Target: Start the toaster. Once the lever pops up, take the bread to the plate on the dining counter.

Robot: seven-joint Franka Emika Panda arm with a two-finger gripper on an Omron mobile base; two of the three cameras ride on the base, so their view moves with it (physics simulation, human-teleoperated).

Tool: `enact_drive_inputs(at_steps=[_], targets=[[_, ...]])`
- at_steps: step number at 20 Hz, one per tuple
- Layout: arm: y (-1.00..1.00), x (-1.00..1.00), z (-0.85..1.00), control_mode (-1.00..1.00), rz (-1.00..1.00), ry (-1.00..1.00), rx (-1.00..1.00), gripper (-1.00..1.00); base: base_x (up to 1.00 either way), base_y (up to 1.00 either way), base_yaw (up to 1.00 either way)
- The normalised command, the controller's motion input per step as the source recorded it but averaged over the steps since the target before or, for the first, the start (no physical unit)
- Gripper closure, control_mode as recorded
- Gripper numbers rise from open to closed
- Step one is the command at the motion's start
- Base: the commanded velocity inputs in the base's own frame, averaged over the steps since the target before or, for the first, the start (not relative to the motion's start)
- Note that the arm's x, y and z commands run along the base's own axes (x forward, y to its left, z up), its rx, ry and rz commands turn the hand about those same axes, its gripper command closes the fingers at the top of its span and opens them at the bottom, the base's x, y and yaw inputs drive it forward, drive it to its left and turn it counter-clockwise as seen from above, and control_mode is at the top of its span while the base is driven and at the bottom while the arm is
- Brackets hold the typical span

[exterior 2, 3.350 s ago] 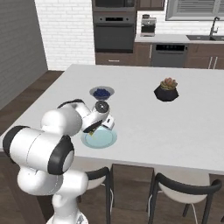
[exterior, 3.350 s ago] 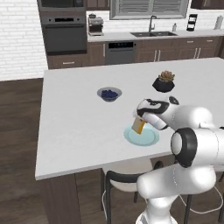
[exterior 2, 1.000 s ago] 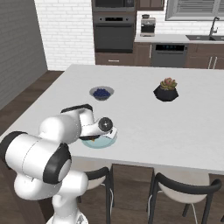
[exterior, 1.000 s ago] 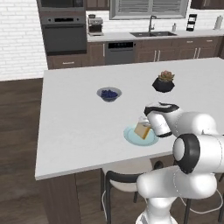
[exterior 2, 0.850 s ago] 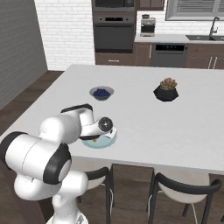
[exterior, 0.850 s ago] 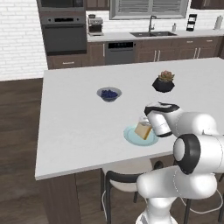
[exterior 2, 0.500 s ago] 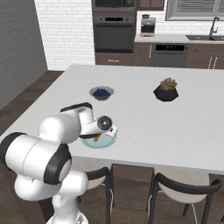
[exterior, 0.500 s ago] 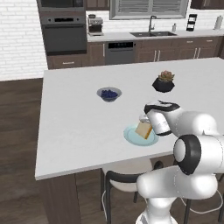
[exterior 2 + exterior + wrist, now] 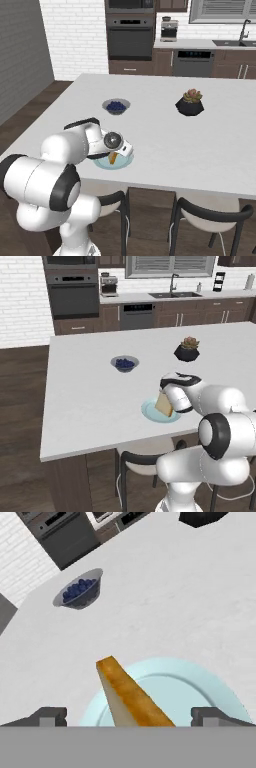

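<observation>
i have the claw (image 9: 128, 716) spread wide, the bread (image 9: 131, 699) standing tilted between its tips on the plate (image 9: 200, 687) directly beneath; best now to lift straight away without clipping the slice, leaving it on the dining counter (image 9: 90, 391).

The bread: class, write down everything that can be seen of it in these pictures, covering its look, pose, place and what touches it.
The bread is a small golden-tan slice with an orange-brown crust along its edge and a paler face. It stands tilted on edge, not flat, over the pale blue-green plate on the white dining counter. The gripper has its fingertips spread wide on either side, clear of the slice. Whether its lower edge rests on the plate is hidden.
</observation>
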Motion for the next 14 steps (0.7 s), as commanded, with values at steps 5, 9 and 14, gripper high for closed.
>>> enact_drive_inputs(at_steps=[5, 9, 14], targets=[[0.0, 0.0, 0.37, -1.0, -0.13, 0.0, 0.0, -1.0, 0.0, 0.0, 0.0], [-0.01, 0.01, 0.58, -1.0, -0.11, 0.0, 0.0, -1.0, 0.0, 0.0, 0.0], [-0.01, 0.09, 0.71, -1.0, -0.07, 0.01, 0.0, -1.0, 0.0, 0.0, 0.0]])
